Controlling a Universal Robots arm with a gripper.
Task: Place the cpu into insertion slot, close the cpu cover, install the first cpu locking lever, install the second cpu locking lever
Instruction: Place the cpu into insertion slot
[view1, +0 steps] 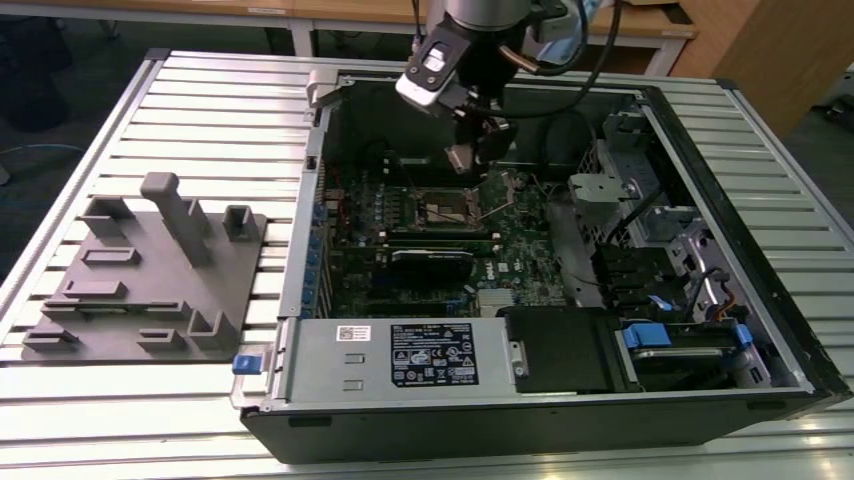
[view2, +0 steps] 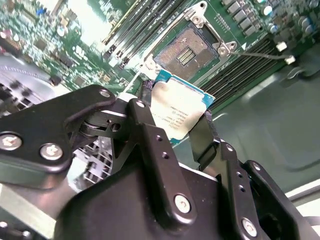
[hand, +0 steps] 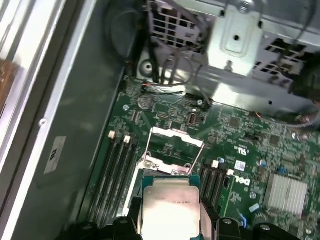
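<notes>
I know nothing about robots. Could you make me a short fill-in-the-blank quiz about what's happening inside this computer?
1. The gripper is shut on the chip, holding it ____ the socket.
2. The socket is ____: nothing sits in it.
3. The circuit board around the socket is ____ in colour.
4. A ____ moulded tray lies on the table at the exterior view's left of the computer case.
Missing words: above; empty; green; grey.
</notes>
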